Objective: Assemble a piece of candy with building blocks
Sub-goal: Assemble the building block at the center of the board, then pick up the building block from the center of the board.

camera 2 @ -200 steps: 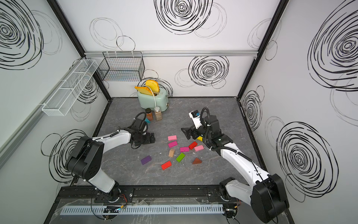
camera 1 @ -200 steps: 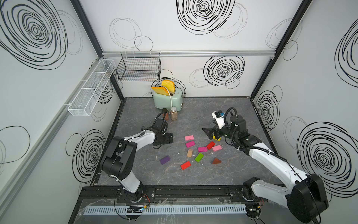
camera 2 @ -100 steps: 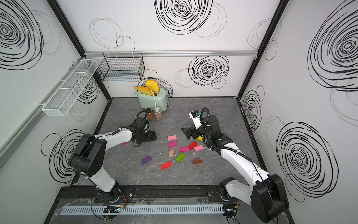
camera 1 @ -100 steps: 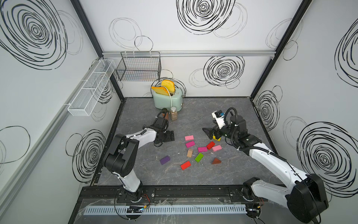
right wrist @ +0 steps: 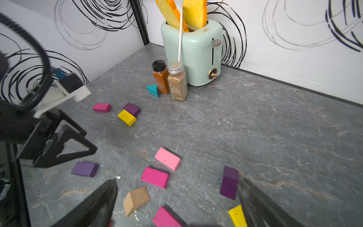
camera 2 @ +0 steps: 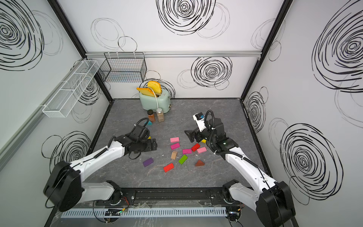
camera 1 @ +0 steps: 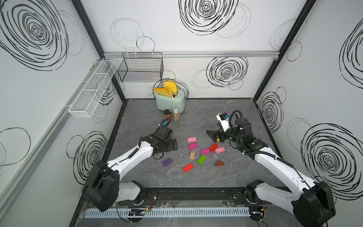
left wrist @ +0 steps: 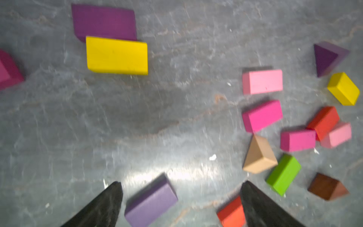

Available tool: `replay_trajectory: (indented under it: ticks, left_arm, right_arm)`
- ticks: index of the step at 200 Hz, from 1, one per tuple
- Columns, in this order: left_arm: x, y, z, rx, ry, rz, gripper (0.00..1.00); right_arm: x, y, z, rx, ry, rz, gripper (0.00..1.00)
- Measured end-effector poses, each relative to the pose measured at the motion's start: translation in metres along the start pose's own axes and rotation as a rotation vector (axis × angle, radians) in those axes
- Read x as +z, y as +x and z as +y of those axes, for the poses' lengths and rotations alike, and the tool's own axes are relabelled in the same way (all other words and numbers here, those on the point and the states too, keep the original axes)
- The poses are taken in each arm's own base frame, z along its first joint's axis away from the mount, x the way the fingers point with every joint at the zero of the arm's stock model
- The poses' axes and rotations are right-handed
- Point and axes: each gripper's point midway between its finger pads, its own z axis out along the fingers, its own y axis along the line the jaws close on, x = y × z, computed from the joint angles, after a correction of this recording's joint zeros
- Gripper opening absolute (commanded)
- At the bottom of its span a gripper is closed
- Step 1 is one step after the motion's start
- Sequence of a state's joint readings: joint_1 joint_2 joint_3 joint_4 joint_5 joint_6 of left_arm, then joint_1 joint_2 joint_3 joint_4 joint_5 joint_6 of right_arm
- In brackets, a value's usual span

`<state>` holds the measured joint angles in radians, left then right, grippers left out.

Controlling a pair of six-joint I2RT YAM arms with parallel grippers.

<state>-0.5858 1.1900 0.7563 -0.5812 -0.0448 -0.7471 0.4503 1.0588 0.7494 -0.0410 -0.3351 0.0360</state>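
Observation:
Building blocks lie loose mid-table in both top views: pink [camera 1: 191, 139], magenta [camera 1: 192, 146], red [camera 1: 188, 167] and green [camera 1: 202, 159] bricks, a tan triangle [camera 1: 192, 155] and a brown triangle [camera 1: 219, 163]. My left gripper [camera 1: 174, 145] hangs open left of them. The left wrist view shows its fingers either side of a purple brick [left wrist: 151, 200], not touching it. A yellow brick [left wrist: 117, 55] abuts a darker purple one [left wrist: 104, 22]. My right gripper [camera 1: 211, 136] is open and empty beside a purple triangle [right wrist: 229, 181] and a small yellow block [right wrist: 236, 215].
A mint toaster [camera 1: 170, 102] with toast stands at the back, with two spice jars [camera 1: 175, 115] in front and a teal triangle [right wrist: 153, 90] beside them. A wire basket [camera 1: 141, 68] and a white rack [camera 1: 92, 90] hang on the walls.
My left gripper has shifted a little toward the front edge of the table, and its jaws stand about as wide open as before. The right arm has shifted slightly right; the blocks have not moved.

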Motion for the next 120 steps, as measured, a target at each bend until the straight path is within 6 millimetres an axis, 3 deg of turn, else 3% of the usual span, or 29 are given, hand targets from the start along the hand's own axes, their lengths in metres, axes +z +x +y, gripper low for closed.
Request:
replay_trajectory:
  ticks: [17, 53, 120]
  left_arm:
    - [-0.004, 0.024, 0.010, -0.051, -0.021, 0.012, 0.98]
    - [0.007, 0.066, 0.030, -0.129, -0.117, 0.077, 0.99]
    - [0.026, 0.073, 0.031, -0.227, -0.177, 0.082, 0.98]
  right_arm:
    - [-0.003, 0.000, 0.005, 0.002, -0.014, -0.004, 0.99]
    - [-0.006, 0.006, 0.018, 0.006, -0.054, 0.002, 0.99]
    - [-0.007, 0.011, 0.025, 0.007, -0.088, 0.009, 0.99]
